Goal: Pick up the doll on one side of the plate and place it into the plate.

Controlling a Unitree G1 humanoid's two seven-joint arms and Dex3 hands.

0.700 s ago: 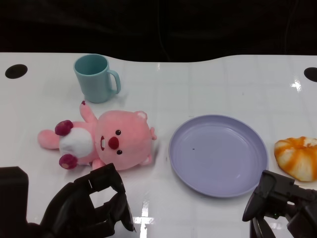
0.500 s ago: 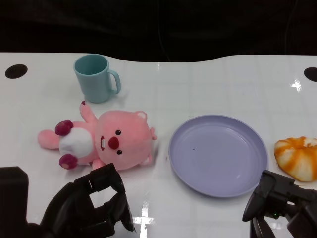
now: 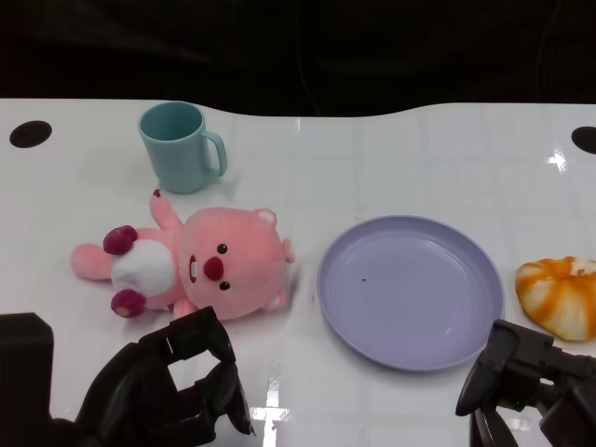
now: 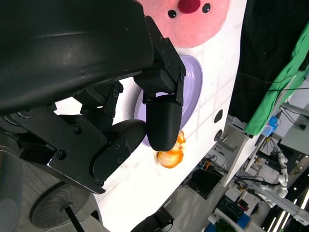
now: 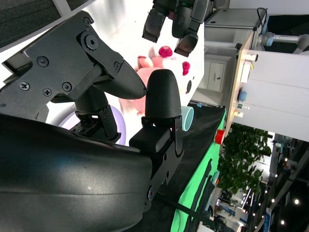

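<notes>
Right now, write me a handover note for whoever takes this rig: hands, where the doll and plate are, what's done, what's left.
Left hand: low at the near edge, just in front of the doll, fingers curled, holding nothing.
Right hand: low near the plate's near right rim, holding nothing that I can see.
Pink plush doll: lying on the white table, to the left of the plate, untouched.
Round lilac plastic plate: nothing in it.
Also present: teal mug behind the doll, orange bun right of the plate.
Done: nothing yet. Left: grasp the doll, lift it, set it in the plate.
</notes>
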